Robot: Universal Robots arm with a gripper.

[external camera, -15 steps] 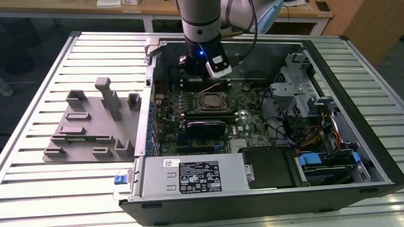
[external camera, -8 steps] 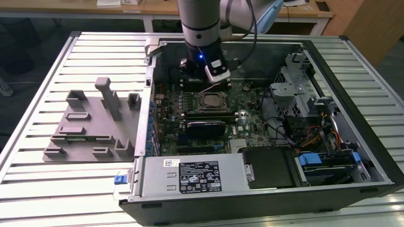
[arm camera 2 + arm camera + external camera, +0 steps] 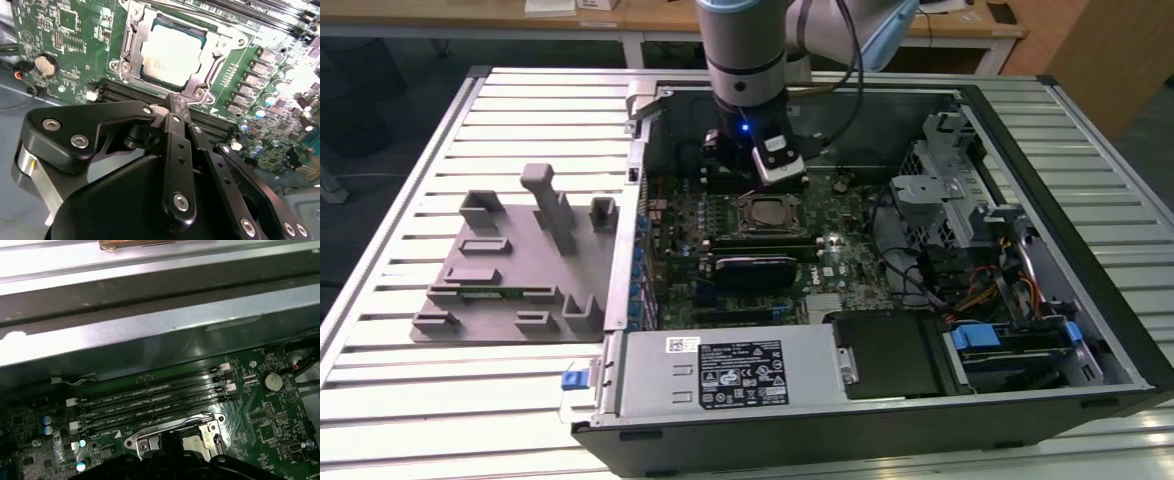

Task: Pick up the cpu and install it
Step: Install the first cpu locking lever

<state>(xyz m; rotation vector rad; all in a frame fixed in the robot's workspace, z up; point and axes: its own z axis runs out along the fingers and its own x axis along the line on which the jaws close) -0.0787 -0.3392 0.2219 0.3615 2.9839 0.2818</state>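
Small flat square cpu [image 3: 172, 52] with shiny silver-grey top seated in the metal-framed socket [image 3: 131, 35] on the green motherboard [image 3: 65, 30], inside the open black computer case [image 3: 881, 440] lying on the slatted metal counter [image 3: 400, 400]; in the exterior view seen at [image 3: 766, 214], roughly mid-board. Black linkage tool [image 3: 172, 102] raised just over the socket's edge, fingertips pressed together, narrow, holding nothing. Round silver coin battery [image 3: 44, 64] near one board corner. Row of black memory slots [image 3: 150, 402] between socket and the case's grey steel wall [image 3: 150, 335] in the first wrist view. Grey plastic fixture block [image 3: 507, 265] with upright posts on the counter beside the case, toward the exterior view's left, well apart from the tool
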